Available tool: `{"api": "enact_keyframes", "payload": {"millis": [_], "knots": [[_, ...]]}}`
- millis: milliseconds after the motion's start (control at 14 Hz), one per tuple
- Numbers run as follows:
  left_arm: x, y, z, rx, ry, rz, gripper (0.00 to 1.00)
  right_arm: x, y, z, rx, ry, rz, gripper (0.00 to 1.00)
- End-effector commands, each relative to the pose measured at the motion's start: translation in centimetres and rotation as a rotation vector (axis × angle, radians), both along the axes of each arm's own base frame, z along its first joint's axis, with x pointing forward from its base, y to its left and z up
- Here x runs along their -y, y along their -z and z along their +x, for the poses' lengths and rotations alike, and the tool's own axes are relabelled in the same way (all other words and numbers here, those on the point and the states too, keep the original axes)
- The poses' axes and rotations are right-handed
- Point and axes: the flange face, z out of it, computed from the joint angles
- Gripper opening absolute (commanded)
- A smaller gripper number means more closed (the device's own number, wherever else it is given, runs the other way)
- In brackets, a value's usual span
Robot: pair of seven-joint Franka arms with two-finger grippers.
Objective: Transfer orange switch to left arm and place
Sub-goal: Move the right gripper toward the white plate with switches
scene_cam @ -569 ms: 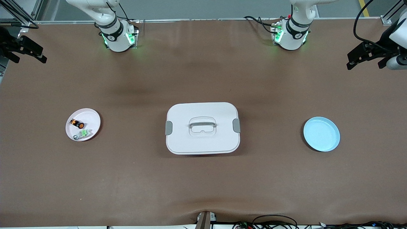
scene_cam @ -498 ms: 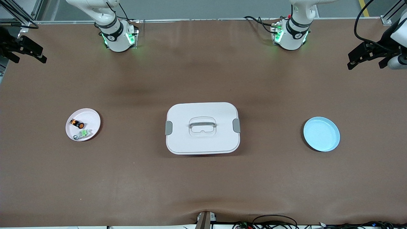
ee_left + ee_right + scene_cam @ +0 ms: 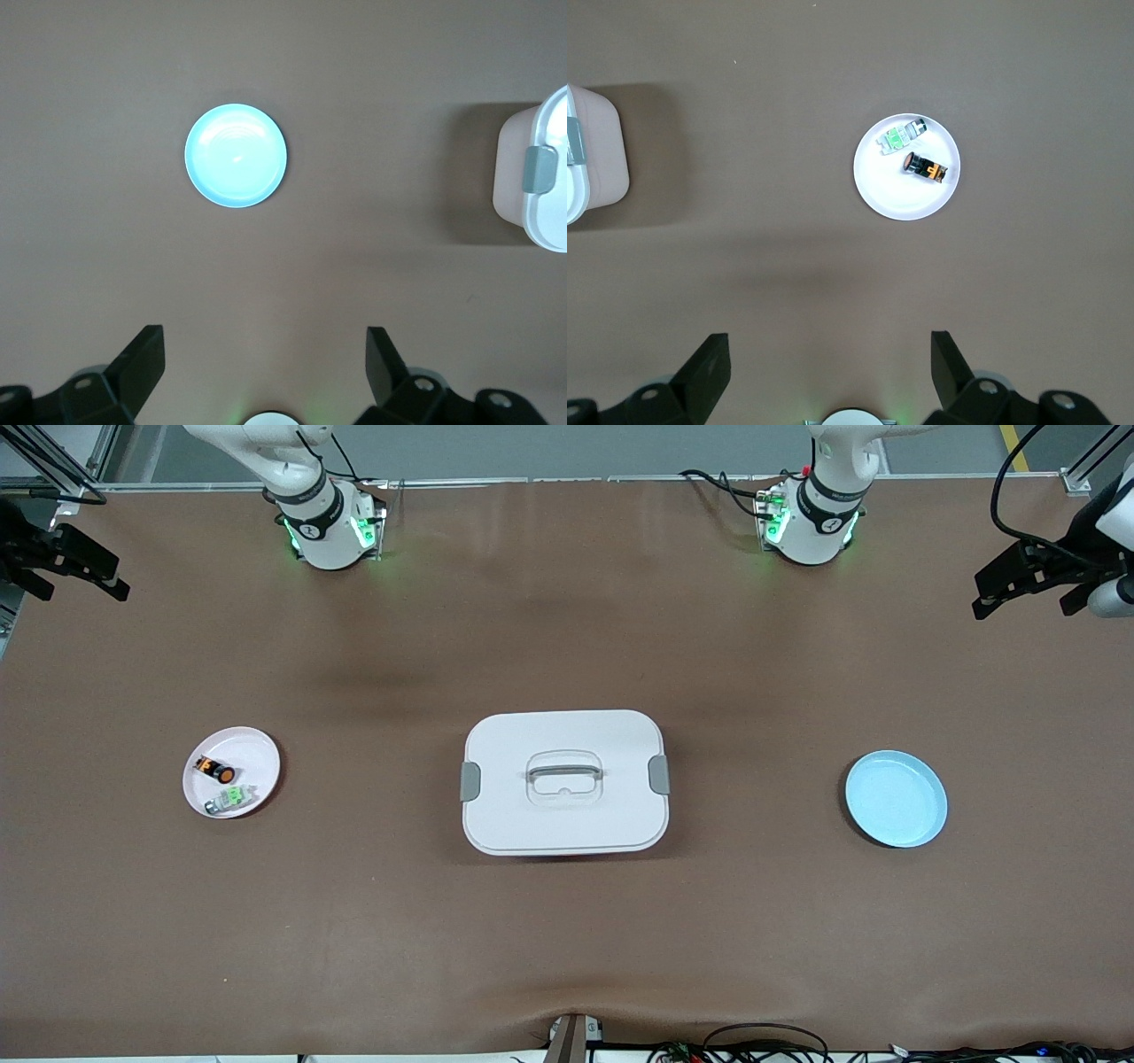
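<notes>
Two arms, both parked high and wide, nothing picked up yet. Right gripper hangs over the desk's edge at the right arm's end, fingers spread and empty; left gripper hangs over the edge at the left arm's end, also spread and empty.

Orange switch lies on its side in the white plate, toward the right arm's end of the desk. Green switch sits in the same plate, just beside it and nearer the front camera. Box sits mid-desk, between that plate and the blue plate toward the left arm's end.

Risks as I see them:
- Wrong pick: the two switches lie close, so a slightly off descent could clip or grab the green one.
- Switch is tiny and cylindrical, so it may roll or squirt out as the fingers close, or skid the plate.
- Handover probably has to happen above the box. Too low a carry and an arm or finger hits the lid or handle.
- Small part leaves little room for two grips, so fingers may collide, or a mistimed release drops it onto the box.
- Drop-off: release too high and it could bounce off the blue plate.
</notes>
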Motion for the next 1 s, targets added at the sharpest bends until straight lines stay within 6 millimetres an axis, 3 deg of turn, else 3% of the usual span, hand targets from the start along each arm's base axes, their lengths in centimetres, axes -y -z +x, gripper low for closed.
{"api": "enact_keyframes", "payload": {"millis": [0,498,925], "knots": [[-1.4,0.0,0.4,-0.006,-0.001,0.009,1.0,0.4,-0.8,0.1,0.004,0.004,-0.007,1.0],[-1.1,-0.3,0.2,0.0,0.013,0.013,1.0,0.5,-0.8,0.2,0.004,0.004,-0.007,1.0],[-0.5,1.3,1.3,-0.027,0.007,0.009,1.0,0.4,-0.3,1.5,-0.005,0.004,-0.006,1.0]]}}
